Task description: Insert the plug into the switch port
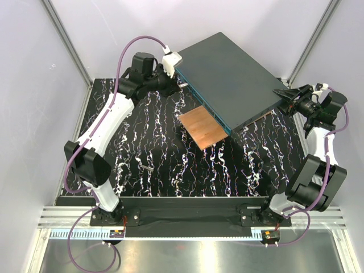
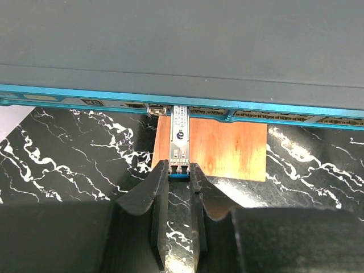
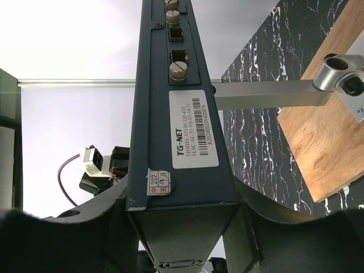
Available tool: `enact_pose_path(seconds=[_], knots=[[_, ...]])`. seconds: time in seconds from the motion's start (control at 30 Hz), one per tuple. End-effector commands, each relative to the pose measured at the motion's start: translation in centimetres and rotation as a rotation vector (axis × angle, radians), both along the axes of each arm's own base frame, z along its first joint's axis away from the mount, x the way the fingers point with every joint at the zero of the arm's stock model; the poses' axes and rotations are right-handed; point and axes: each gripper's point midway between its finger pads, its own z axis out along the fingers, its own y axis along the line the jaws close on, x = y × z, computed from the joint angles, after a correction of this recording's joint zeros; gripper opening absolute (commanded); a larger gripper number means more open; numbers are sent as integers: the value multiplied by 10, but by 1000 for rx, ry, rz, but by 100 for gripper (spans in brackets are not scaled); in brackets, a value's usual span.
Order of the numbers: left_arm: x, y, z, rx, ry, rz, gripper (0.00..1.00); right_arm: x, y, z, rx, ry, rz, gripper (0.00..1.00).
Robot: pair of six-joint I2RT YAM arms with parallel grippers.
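Observation:
The switch (image 1: 233, 74) is a large flat dark-grey box, raised at a slant over the mat. Its teal-blue face (image 2: 256, 105) carries a row of small square ports. My left gripper (image 2: 179, 170) is shut on the blue near end of the silver plug (image 2: 180, 136). The plug's far end meets one switch port (image 2: 180, 109) in that face; how deep it sits cannot be told. In the top view the left gripper (image 1: 175, 81) is at the switch's far left corner. My right gripper (image 3: 182, 199) is shut on the switch's corner (image 3: 170, 114), at the box's right end (image 1: 282, 101).
A copper-brown square plate (image 1: 203, 128) lies on the black marbled mat (image 1: 153, 165) under the teal face, also in the left wrist view (image 2: 227, 148). A metal bracket arm (image 3: 267, 94) passes beside the switch. Grey walls enclose the table.

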Motion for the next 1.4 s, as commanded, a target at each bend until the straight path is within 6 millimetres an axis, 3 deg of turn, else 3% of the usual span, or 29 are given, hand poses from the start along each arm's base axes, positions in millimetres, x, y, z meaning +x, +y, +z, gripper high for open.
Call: enact_pose_path(seconds=[0.0, 0.47, 0.77, 1.37], knots=[[18, -23, 30, -113, -115, -39, 0, 7, 4, -2, -37, -21, 12, 0], [22, -32, 9, -154, -99, -45, 0, 9, 4, -4, -19, -14, 17, 0], [21, -34, 31, -192, -118, -48, 0, 9, 4, -4, -22, -15, 15, 0], [4, -7, 62, -173, -162, -20, 0, 8, 4, -3, -28, -18, 12, 0]])
